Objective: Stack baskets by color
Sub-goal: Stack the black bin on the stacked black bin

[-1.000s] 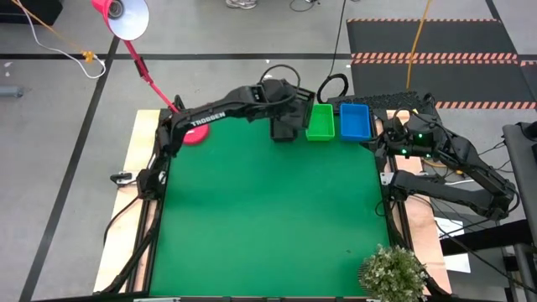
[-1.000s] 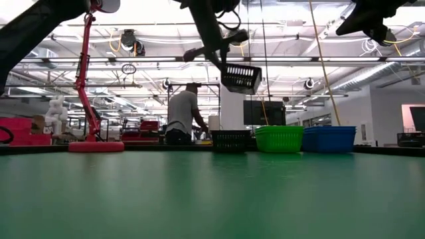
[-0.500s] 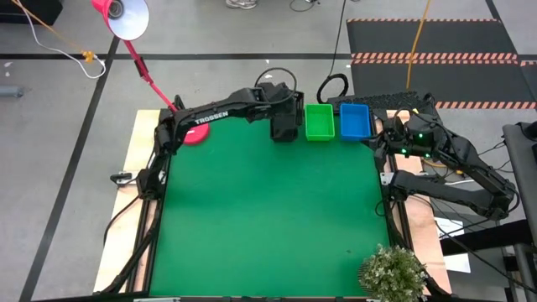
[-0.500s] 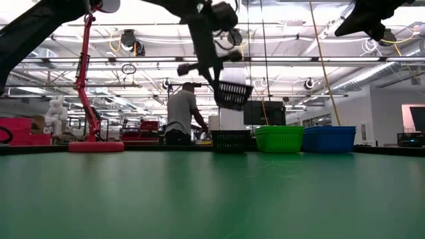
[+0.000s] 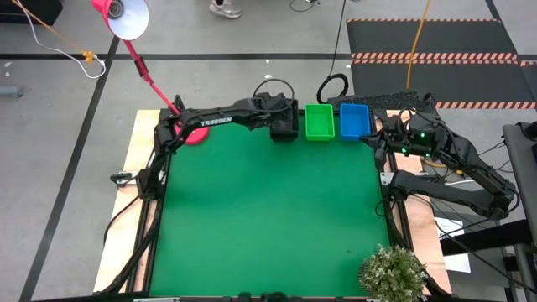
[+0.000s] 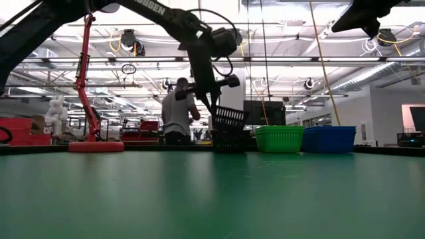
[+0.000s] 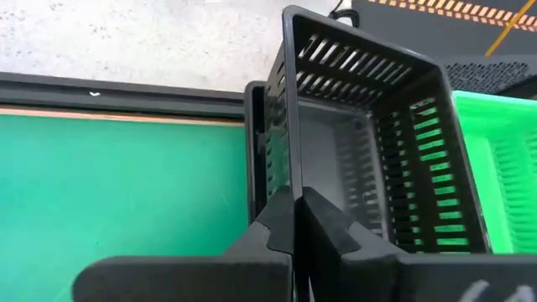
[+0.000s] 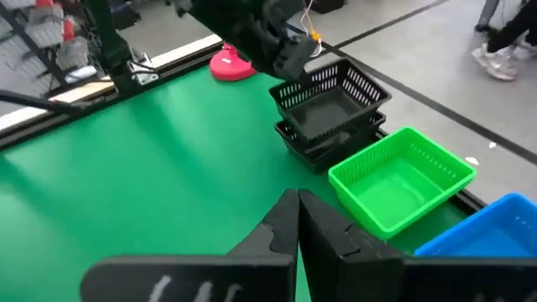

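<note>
At the far left of the table's back edge stands the pink lamp base (image 5: 195,134), clear of the work. Next along, the left gripper (image 6: 214,107) pinches one wall of a black basket (image 8: 329,91) and holds it tilted over the black stack (image 8: 323,138) that sits on the green mat (image 5: 260,218). In the left wrist view the fingers are pressed together on the thin rim, with the basket's far end lower than the gripped end. The held basket looks partly entered into the stack but not seated flat.

The main risk is judged to be a bad nest. If the gripper lets go while the basket is tilted, one corner could catch on the stack's rim and the basket would rest crooked or slide off toward the table edge behind it. Pushing down at this angle could also shove the stack sideways.

Just to the right of the black stack sits the green basket (image 5: 320,122), close beside it; a sideways shove could knock the stack into it. The blue basket (image 5: 355,121) lies just beyond the green one.

At the right edge, the right gripper (image 8: 297,220) waits with its fingers closed on nothing, well apart from the baskets, so it is unlikely to interfere.
</note>
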